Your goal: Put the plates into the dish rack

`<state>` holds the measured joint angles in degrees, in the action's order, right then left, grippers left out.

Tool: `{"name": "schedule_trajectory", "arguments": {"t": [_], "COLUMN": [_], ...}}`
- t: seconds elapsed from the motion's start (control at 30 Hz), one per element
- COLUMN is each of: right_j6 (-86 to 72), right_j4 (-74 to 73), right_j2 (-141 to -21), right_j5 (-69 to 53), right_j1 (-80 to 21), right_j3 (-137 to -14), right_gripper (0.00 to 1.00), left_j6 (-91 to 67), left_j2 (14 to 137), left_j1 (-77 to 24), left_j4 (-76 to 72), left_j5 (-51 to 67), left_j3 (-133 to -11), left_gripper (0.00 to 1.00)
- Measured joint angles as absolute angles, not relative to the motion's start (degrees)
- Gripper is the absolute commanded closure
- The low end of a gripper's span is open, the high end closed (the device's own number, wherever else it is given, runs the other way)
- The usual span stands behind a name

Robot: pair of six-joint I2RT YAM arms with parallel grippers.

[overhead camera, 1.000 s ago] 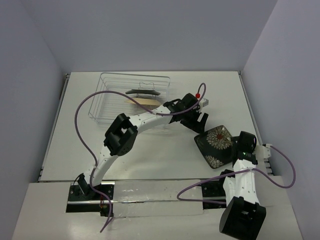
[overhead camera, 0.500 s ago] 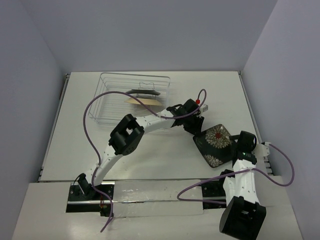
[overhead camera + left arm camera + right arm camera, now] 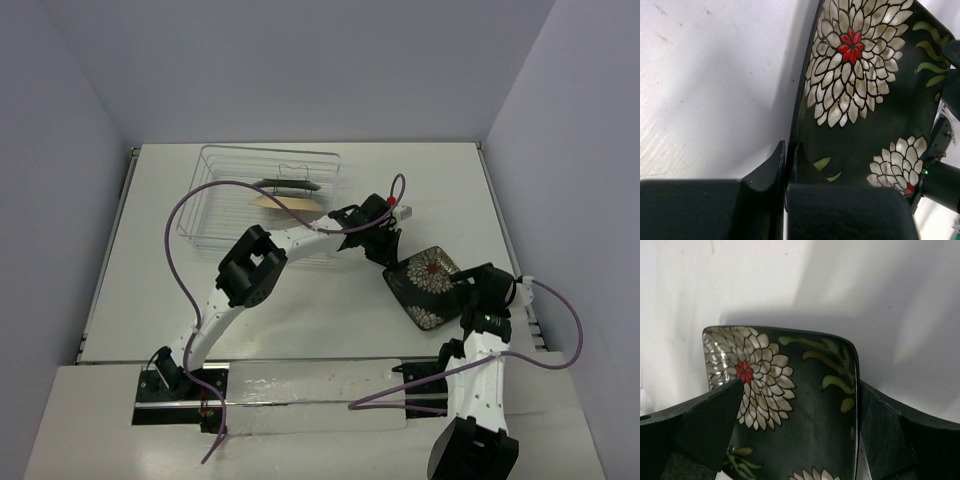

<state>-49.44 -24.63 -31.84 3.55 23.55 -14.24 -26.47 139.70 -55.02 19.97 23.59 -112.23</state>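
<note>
Two of three plates stand in the dish rack (image 3: 205, 190), upper left of the overhead view: the teal plate (image 3: 285, 185), seen edge-on, and the cream plate (image 3: 290, 203) just below it in frame. The black plate (image 3: 425, 290) is right of centre on the table (image 3: 150, 280), apart from the rack, and remains for you to load. Your left arm stretches diagonally across, with the left gripper (image 3: 788, 150) clenched on that plate's rim, a finger on each face. Your right gripper (image 3: 800, 390) sits at the plate's lower right edge, its fingers (image 3: 710, 425) spread wide and straddling the plate, clamping nothing
</note>
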Motion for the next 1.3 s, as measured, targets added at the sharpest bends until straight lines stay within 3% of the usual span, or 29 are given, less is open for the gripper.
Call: {"name": "schedule_trajectory", "arguments": {"t": [0.1,0.27,0.63,0.77,0.9,0.97,1.2,1.3], "right_j6": [-48.2,-47.4,-46.6,-46.1,-44.6,-44.3,-43.8,-43.9], "right_j4": [-25.6,-26.2,-25.9,-25.4,-25.8,-25.8,-27.1,-26.7], "right_j2": [-29.5,-27.1,-28.1,-30.4,-32.8,-32.8,-32.7,-32.7], "right_j5": [1.6,0.4,-2.1,-3.1,-3.5,-3.6,-4.1,-5.7], "right_j1": [23.7,23.8,24.4,24.6,24.7,24.7,24.7,24.7], "right_j3": [-14.3,-14.9,-16.5,-17.1,-18.8,-19.0,-21.7,-24.3], "right_gripper": [0.06,0.18,0.27,0.39,0.65,0.71,0.55,0.55], "left_j6": [-27.2,-28.7,-31.2,-32.2,-33.0,-33.4,-34.7,-35.6], "left_j2": [139.7,139.7,139.6,139.4,139.3,139.2,138.5,138.4], "left_j1": [-54.3,-53.5,-52.2,-51.7,-51.5,-51.4,-51.4,-51.4], "left_j4": [18.6,15.7,11.9,10.3,9.2,8.6,5.9,4.8], "left_j5": [25.4,27.7,31.1,31.9,32.5,32.6,32.6,32.8], "left_j3": [-111.0,-108.7,-106.4,-105.1,-104.4,-104.0,-102.1,-101.3], "left_gripper": [1.0,1.0,1.0,1.0,1.0,1.0,1.0,1.0]}}
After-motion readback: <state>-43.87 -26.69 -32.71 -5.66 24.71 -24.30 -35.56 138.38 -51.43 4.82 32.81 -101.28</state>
